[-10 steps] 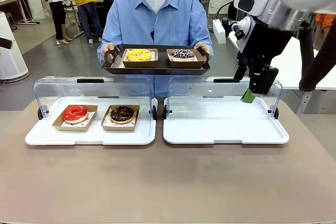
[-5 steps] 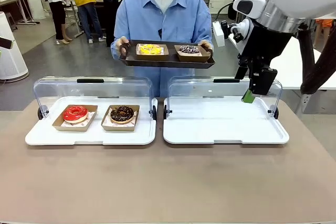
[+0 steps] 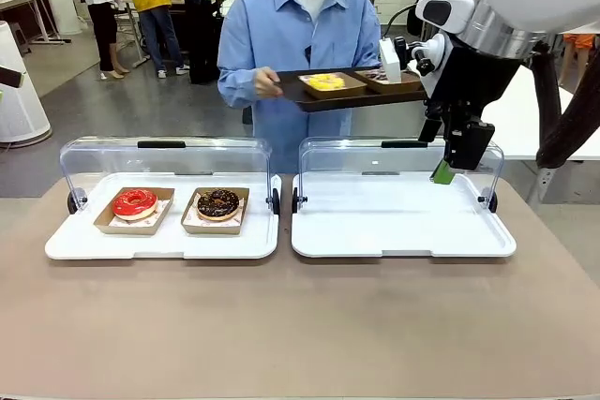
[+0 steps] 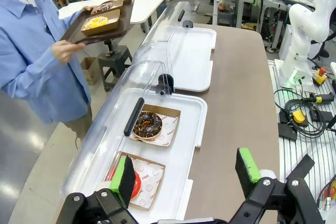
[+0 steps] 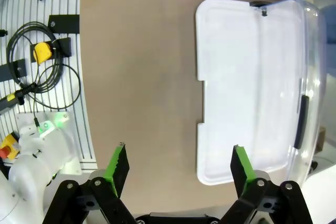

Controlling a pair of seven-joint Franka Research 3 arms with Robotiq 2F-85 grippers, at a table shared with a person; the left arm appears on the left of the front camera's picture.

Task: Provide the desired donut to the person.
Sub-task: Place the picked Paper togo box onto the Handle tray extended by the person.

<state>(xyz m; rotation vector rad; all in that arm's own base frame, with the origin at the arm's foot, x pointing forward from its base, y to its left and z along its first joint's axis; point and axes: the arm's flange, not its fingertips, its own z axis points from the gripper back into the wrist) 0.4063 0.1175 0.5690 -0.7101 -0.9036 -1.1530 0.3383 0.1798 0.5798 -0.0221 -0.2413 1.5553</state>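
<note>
Behind the right arm [image 3: 469,91], the person's tray [image 3: 319,98] is partly hidden.

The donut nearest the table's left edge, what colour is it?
Red icing, clearest in the front view.

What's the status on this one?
Both grippers open, empty: left gripper, right gripper. Person holds brown tray. Red donut, chocolate donut untouched.
</note>
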